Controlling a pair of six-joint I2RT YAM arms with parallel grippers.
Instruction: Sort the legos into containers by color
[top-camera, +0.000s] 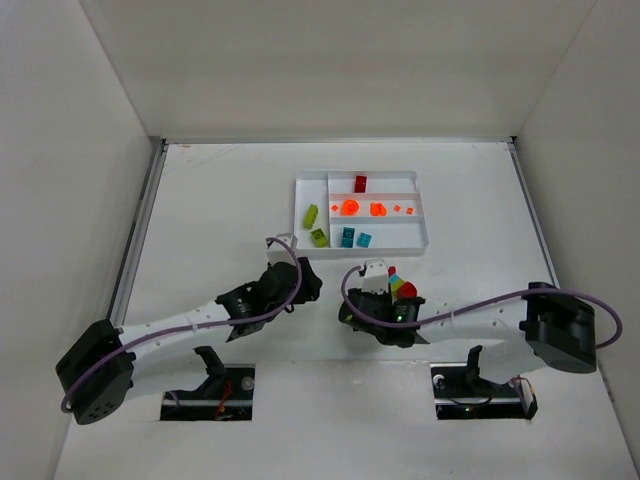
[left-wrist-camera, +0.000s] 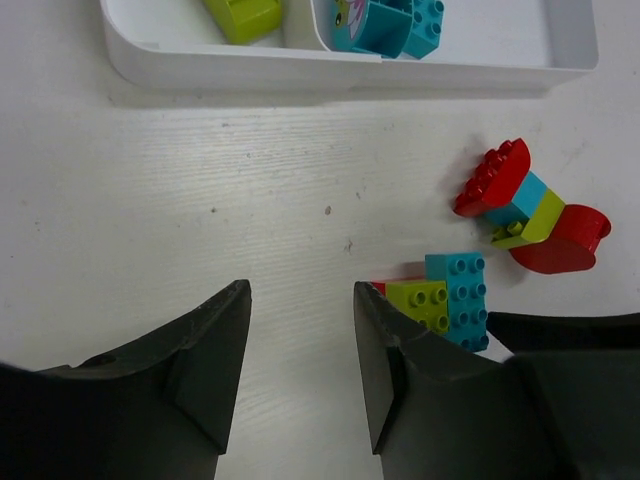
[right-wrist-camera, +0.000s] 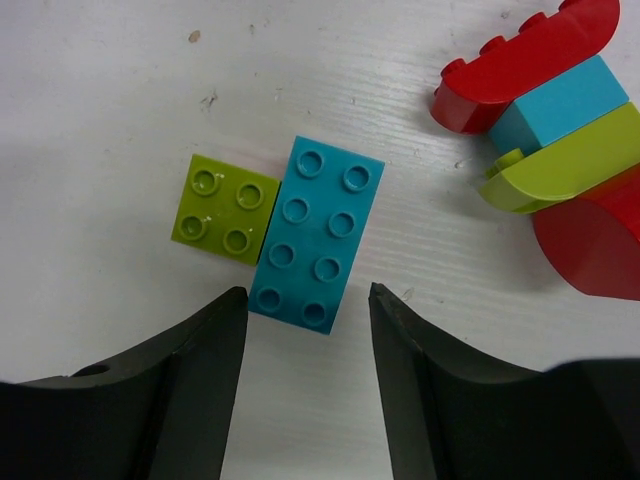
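At twelve o'clock from the right hand (right-wrist-camera: 307, 297), the teal brick (right-wrist-camera: 315, 235) lies with its near end between the parted, empty fingers (right-wrist-camera: 200, 380); a lime brick (right-wrist-camera: 225, 210) touches it at nine.

Top cam hangs above and behind me, looking down over the whole table (top-camera: 220, 200) with the tray (top-camera: 312, 190) toward the far side, so that's my wide shot. Wrist cams point down at the tabletop from way closer, right one tightest. Both catch the same teal brick (right-wrist-camera: 315, 240) just beside the lime brick (right-wrist-camera: 225, 210), and the left also gets the tray's near wall.
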